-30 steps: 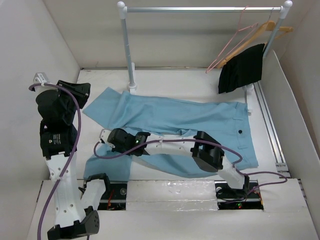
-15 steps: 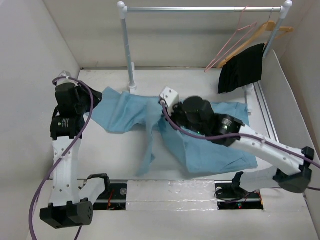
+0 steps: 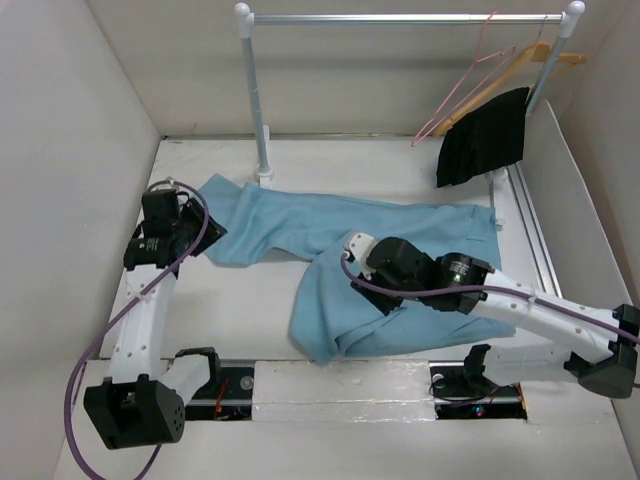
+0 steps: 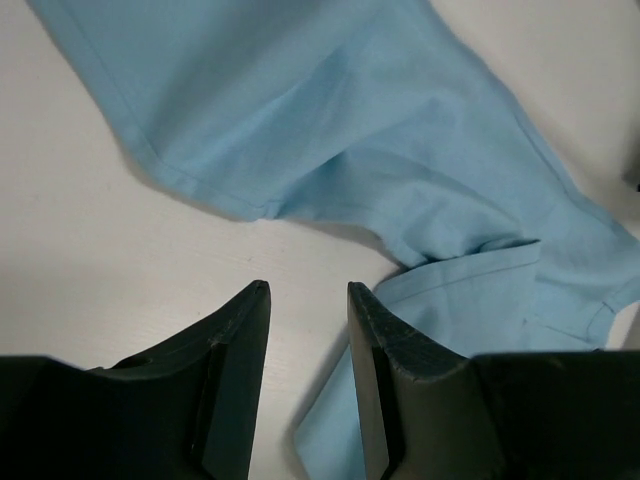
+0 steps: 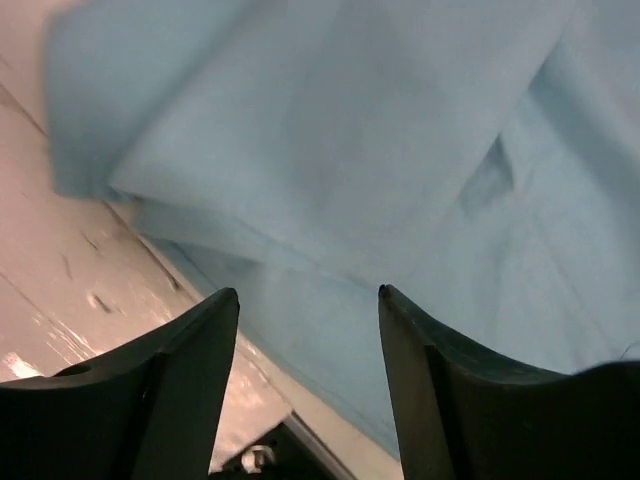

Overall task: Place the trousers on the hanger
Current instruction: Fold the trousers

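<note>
Trousers [image 3: 300, 215]: laid on the table [image 3: 230, 300], one leg reaching left, the other doubled toward the near edge, well apart from the hangers.
Hangers [image 3: 555, 58]: hung on the rail [image 3: 400, 18], far right.
Left gripper [image 4: 307, 290]: fingers slightly apart, nothing held, over bare table just beside a hem.
Right gripper [image 5: 307, 295]: fingers wide apart, empty, above folded cloth.
Step judged: arranging, and hanging is not yet begun.
Next required: a firm pinch on the thin fabric.

No text, brand, number or sign can be read in any view. A small pale label [image 3: 151, 243] on the left arm's [image 3: 148, 310] black wrist housing is too small to make out.
</note>
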